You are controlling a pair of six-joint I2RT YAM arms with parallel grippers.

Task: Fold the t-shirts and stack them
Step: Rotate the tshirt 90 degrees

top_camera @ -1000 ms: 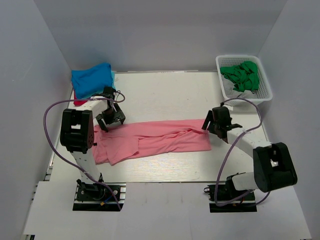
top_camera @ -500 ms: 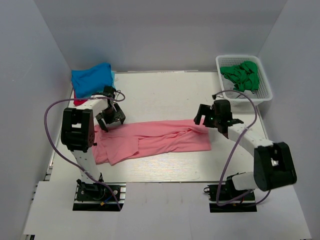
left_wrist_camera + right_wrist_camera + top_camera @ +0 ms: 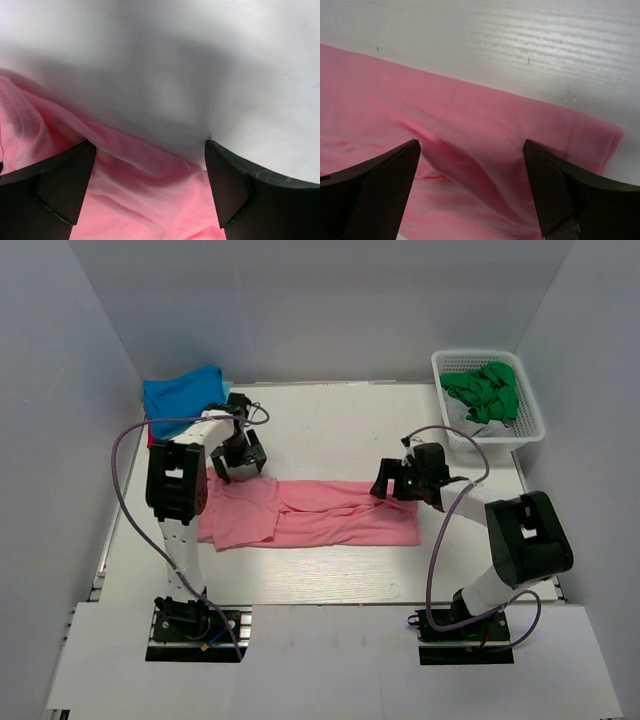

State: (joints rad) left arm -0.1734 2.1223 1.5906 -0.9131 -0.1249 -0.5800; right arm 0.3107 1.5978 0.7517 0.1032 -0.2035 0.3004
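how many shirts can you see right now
4: a pink t-shirt spread mid-table, a blue one folded at the far left corner, a red sliver under it, and green cloth heaped in the basket; that heap may hide more.

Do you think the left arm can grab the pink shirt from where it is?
Probably yes. The left fingers are open right above the pink shirt at its far edge, and nothing lies between them and the cloth.
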